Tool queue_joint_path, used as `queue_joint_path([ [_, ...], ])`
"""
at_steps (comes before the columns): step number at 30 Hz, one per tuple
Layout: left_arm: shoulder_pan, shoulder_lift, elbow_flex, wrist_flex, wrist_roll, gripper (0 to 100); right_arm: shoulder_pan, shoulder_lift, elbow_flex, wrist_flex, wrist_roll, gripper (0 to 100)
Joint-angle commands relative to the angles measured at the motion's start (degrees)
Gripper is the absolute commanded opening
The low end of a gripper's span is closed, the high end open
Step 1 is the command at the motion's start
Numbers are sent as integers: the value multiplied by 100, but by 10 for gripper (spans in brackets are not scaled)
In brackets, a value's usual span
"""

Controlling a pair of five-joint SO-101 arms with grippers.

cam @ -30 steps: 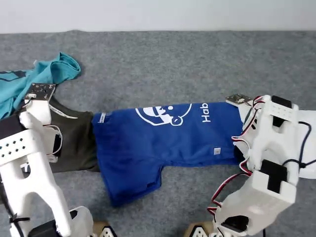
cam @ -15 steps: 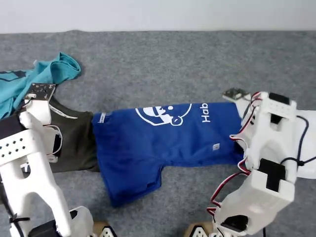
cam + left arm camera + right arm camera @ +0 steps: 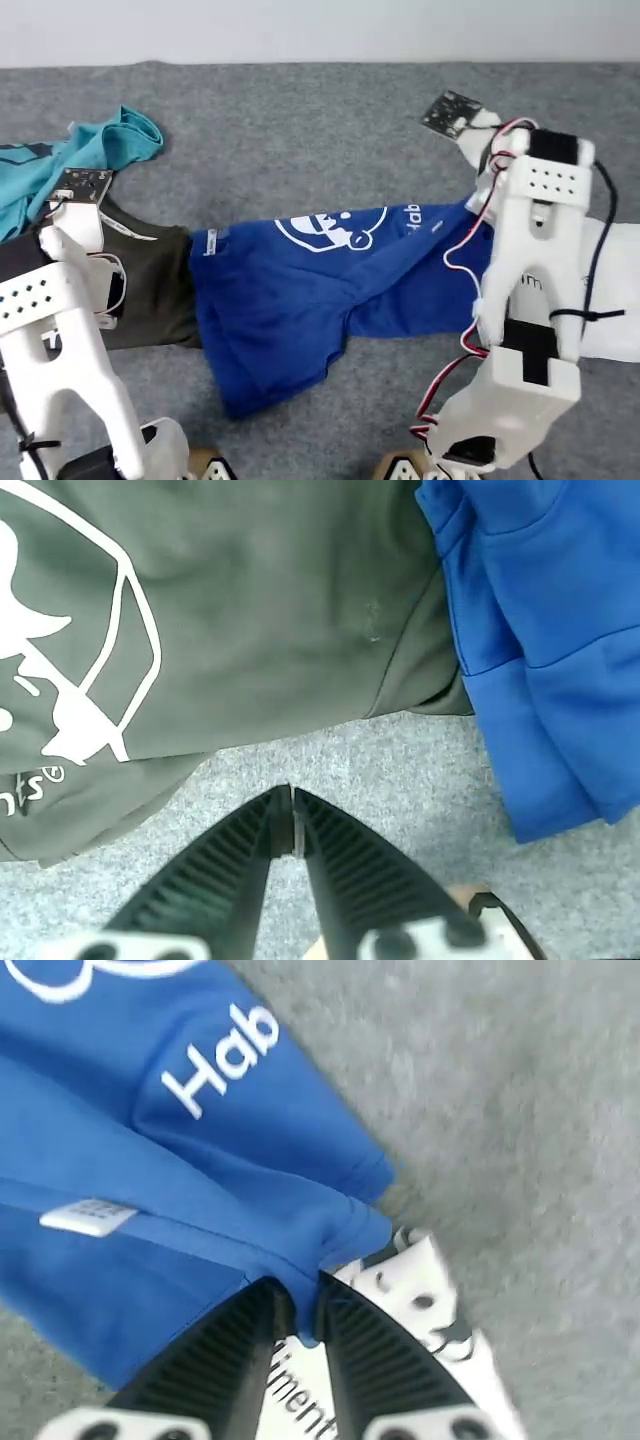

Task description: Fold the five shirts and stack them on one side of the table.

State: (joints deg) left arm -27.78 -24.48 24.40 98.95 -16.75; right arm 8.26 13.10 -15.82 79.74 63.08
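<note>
A blue shirt (image 3: 300, 290) with white print lies across the middle of the grey table. My right gripper (image 3: 297, 1305) is shut on a fold of its hem (image 3: 330, 1225), and the right arm (image 3: 535, 240) holds that edge raised at the shirt's right end. A white printed shirt (image 3: 425, 1295) lies under it (image 3: 615, 290). My left gripper (image 3: 292, 802) is shut with nothing in it, hovering over bare table beside the edge of a dark green shirt (image 3: 220, 610). In the high view the left arm (image 3: 60, 310) stands over that green shirt (image 3: 160, 285).
A teal shirt (image 3: 95, 145) lies bunched at the far left, partly over a dark garment (image 3: 15, 255). The grey table (image 3: 300, 140) stretches bare behind the shirts up to a pale wall. Both arm bases stand at the near edge.
The right arm has swung up and toward the far side with the blue shirt's hem, lifting that edge and uncovering more of the white shirt. The left arm has kept still.
</note>
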Motion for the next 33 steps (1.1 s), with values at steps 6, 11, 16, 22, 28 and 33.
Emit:
queue_joint_path([
  [6,18,-141,-13,149,-44,5,127,-453,-334,127,316,13],
  [11,484,-167,-13,149,-35,5,268,-400,-308,321,316,13],
  [16,1829,-132,-4,149,-35,6,347,-400,-308,321,316,13],
  [22,3560,791,523,97,-62,75,409,-391,-299,321,308,13],
  [28,3956,1837,418,-26,-695,80,585,-312,-290,321,290,13],
  [33,3974,2549,664,-316,-1081,80,769,-180,-290,338,290,13],
])
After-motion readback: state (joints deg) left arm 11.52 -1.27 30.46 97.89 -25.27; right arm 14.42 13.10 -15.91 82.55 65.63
